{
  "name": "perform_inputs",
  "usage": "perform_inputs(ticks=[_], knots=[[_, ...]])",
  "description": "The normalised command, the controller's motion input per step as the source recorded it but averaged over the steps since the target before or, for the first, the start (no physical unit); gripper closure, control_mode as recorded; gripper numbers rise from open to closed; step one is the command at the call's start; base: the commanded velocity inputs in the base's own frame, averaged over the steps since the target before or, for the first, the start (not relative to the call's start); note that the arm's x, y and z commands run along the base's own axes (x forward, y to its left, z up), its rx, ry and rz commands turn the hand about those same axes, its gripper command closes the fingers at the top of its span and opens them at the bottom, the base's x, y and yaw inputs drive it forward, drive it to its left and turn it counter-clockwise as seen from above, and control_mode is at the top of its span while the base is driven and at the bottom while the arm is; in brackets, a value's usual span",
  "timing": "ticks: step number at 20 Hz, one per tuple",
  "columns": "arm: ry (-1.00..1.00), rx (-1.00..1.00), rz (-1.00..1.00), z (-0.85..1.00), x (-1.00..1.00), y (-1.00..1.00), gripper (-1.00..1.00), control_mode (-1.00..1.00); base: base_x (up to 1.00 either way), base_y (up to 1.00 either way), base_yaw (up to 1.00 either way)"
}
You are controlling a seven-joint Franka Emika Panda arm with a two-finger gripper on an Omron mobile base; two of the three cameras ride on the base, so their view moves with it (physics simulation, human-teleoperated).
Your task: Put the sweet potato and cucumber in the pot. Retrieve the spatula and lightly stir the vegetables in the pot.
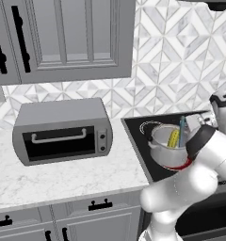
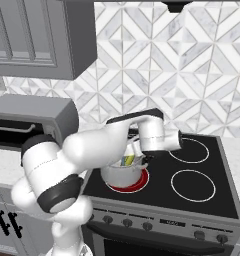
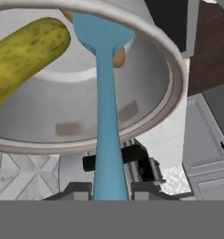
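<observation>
White arm bent over the stove, gripper (image 3: pixel 109 186) clamped on the spatula (image 3: pixel 104 93) handle, blade down inside the pot (image 3: pixel 172 79), beside the cucumber (image 3: pixel 25 51)

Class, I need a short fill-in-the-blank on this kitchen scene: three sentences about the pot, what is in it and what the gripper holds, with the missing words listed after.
1. The gripper is shut on the handle of the light-blue ____.
2. The yellow-green cucumber lies inside the steel ____.
3. The pot stands on a stove ring that glows ____.

Missing words: spatula; pot; red
</observation>
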Motion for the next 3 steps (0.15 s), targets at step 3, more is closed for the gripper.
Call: perform_inputs(ticks=[3], knots=[[0.08,0.11,0.05,0.17,-0.55,0.03,1.0,-1.0,0.0,0.0,0.0]])
